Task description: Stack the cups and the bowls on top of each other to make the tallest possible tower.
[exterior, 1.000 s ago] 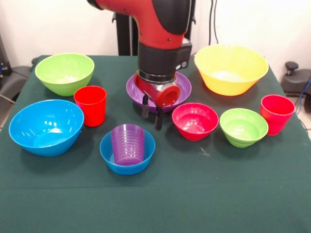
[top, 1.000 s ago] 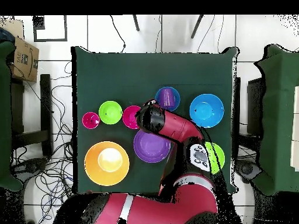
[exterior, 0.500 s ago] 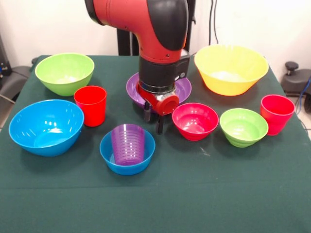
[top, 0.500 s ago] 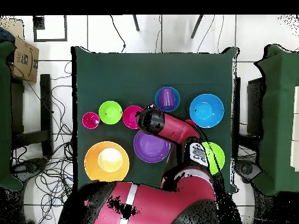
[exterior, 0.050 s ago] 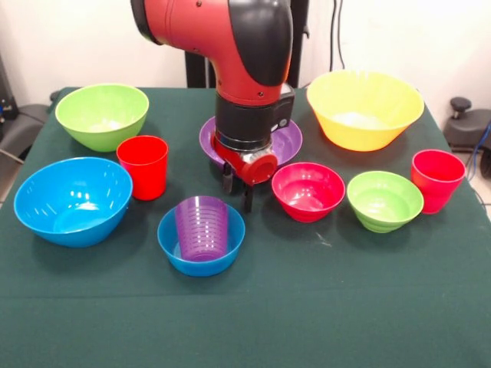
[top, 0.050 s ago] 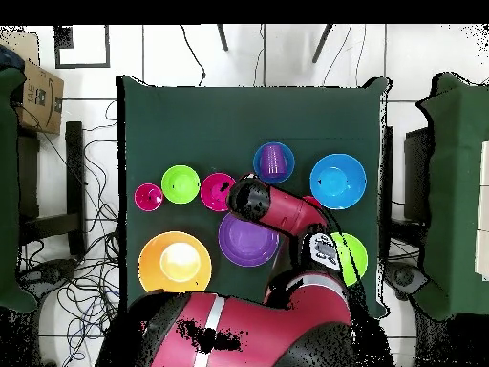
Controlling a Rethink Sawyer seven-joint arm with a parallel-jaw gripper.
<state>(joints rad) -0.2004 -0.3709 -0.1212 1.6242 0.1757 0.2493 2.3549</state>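
Your tool (exterior, 0.050 s ago: 237, 192) hangs open and empty just beyond the purple cup (exterior, 0.050 s ago: 202, 228), which stands in the small blue bowl (exterior, 0.050 s ago: 201, 253) on the desk (exterior, 0.050 s ago: 307, 307). It's likely light and slippery; pinch one rim wall.

Bright, even light from above. Soft shadows under bowls on tabletop (exterior, 0.050 s ago: 322, 307). Small glare spots inside blue bowl (exterior, 0.050 s ago: 73, 201). Focus sharp throughout.

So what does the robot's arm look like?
The arm is fat, round and glossy: red with a black part. Its wrist has a black band, then a red end with a round red knob. The pincer underneath has two thin black fingers.
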